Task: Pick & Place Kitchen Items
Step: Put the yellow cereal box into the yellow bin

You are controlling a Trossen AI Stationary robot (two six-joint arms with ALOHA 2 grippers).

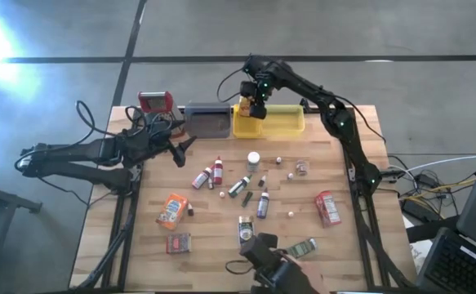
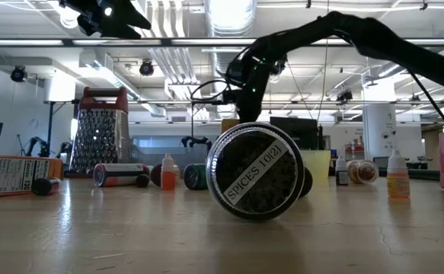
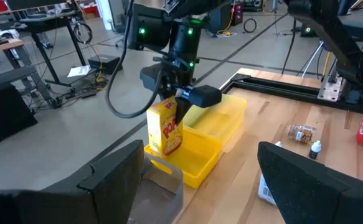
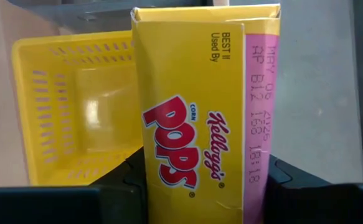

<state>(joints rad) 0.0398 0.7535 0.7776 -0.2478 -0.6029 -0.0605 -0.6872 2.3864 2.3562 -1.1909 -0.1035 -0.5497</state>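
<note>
Both arms are dark, near-black, built of slim tubular links joined by bulkier rounded joints. Black cables loop loosely beside the right arm's wrist, where small green lights glow; more green lights dot its elbow and base. The left gripper (image 3: 200, 180) has broad, flat, matte dark fingers (image 3: 116, 180) with squared edges.

Pretty standard lab space: polished grey concrete floor (image 1: 319, 28) with dark seam lines, a wooden desk (image 1: 221, 249) on a black metal frame, bright strip lights (image 2: 229, 14) and exposed ducting overhead, workbenches (image 3: 19, 53) and cables further back.
</note>
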